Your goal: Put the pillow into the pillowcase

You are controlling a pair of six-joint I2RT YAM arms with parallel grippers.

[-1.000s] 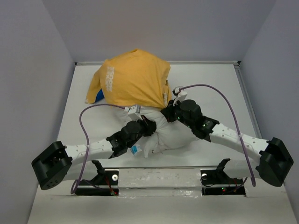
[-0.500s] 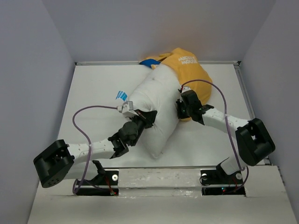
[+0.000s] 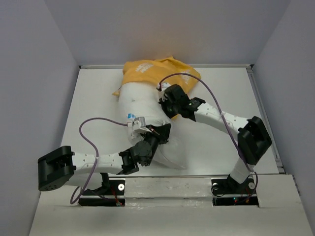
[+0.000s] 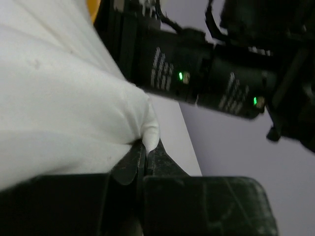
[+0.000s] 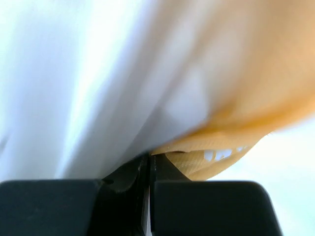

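White pillow (image 3: 142, 105), far end inside yellow pillowcase (image 3: 147, 71).

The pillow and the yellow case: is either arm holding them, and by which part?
Left gripper: jaws pinch a bunched fold of the pillow. Right gripper: jaws pinch the yellow edge of the pillowcase.

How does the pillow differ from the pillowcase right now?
The pillow is white and plump; the pillowcase is mustard-yellow and crumpled. The pillow stretches toward the arms, mostly bare; the pillowcase covers only its far end. Both are soft fabric.
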